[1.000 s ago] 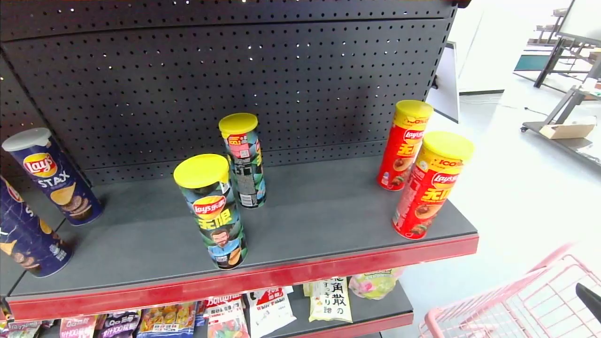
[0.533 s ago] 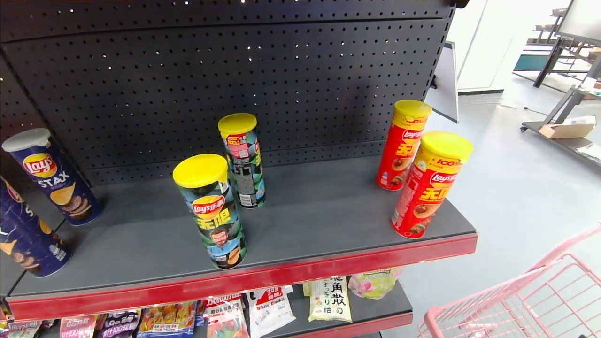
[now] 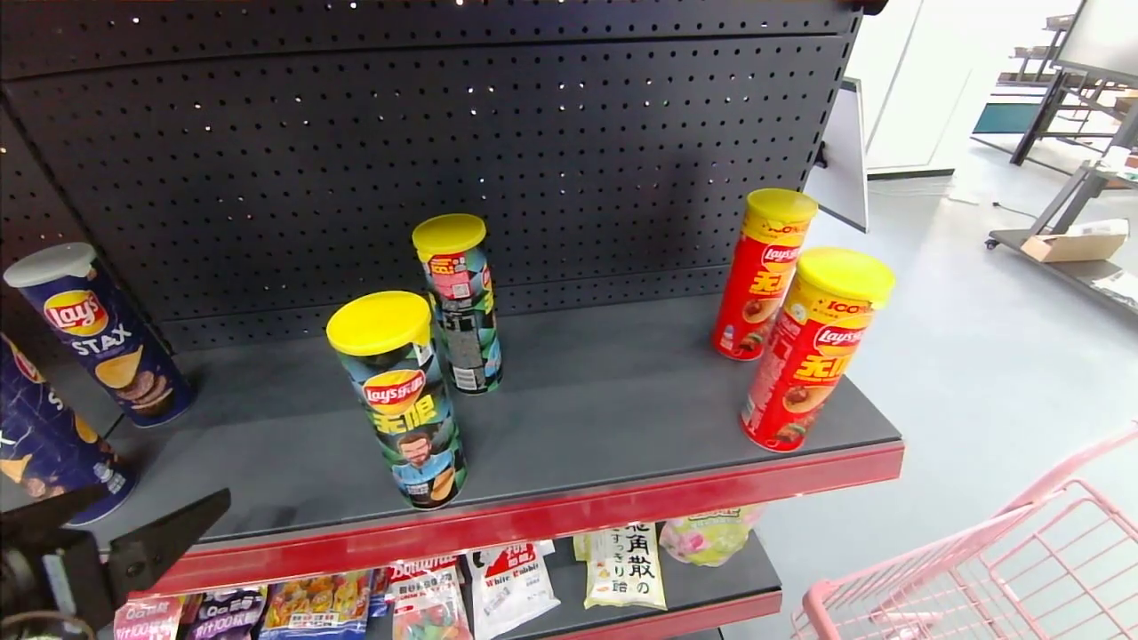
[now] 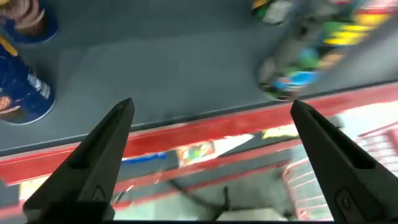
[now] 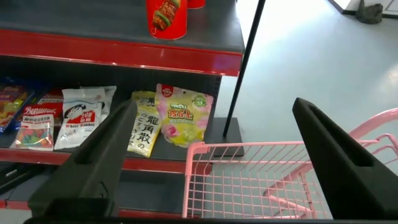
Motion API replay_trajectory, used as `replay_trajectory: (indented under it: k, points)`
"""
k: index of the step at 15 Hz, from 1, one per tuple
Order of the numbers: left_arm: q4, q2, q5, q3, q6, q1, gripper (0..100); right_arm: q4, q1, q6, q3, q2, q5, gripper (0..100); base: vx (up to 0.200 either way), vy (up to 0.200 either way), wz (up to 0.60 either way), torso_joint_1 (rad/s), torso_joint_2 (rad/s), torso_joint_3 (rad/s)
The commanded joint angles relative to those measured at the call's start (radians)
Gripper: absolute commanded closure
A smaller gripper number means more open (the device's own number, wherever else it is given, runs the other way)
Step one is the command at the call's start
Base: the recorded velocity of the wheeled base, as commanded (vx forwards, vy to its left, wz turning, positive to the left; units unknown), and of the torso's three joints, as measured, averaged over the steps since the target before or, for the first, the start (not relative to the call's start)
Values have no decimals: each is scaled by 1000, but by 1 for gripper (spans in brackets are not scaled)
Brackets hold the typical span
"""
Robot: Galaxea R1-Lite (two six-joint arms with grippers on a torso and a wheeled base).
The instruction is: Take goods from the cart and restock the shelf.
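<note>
- Shelf is sitting straight ahead, with its red front lip running along the near edge.
- Pink cart is standing on the floor to the lower right, beyond the shelf's right end.
- Left gripper is hovering just off the lip at the shelf's left end, fingers spread wide and holding nothing.
- Right gripper is hanging above the cart's rim, also spread wide and holding nothing.
- Bare deck is lying between the green cans and the red cans, and a narrower strip between the blue cans and the green.
- Front green can is standing close to the lip, with the rear green can behind it.
- Front red can is standing near the right front corner, and the rear red can is just behind it.
- Upright blue can is standing at the far left. The nearer blue can is running off the frame edge.
- Snack bags are lying on the lower tier.
- The cart is running out of frame, leaving most of its inside out of sight.
</note>
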Motion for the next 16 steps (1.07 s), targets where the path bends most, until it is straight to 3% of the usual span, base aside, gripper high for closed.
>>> replay_trajectory:
  k: [1, 8, 11, 16]
  points:
    - [-2, 188, 30, -24, 2, 0, 0, -1, 1, 0, 0, -3, 1, 0, 0, 0, 0, 0, 0, 0]
    - [-8, 323, 9, -33, 1, -4, 0, -1, 1, 15, 0, -4, 3, 0, 0, 0, 0, 0, 0, 0]
    - [-8, 356, -45, -48, 2, -4, 0, -1, 0, 15, 0, -3, 0, 0, 0, 0, 0, 0, 0, 0]
    - [-17, 422, -46, -68, 2, -18, 0, -1, 1, 15, 0, -3, 1, 0, 0, 0, 0, 0, 0, 0]
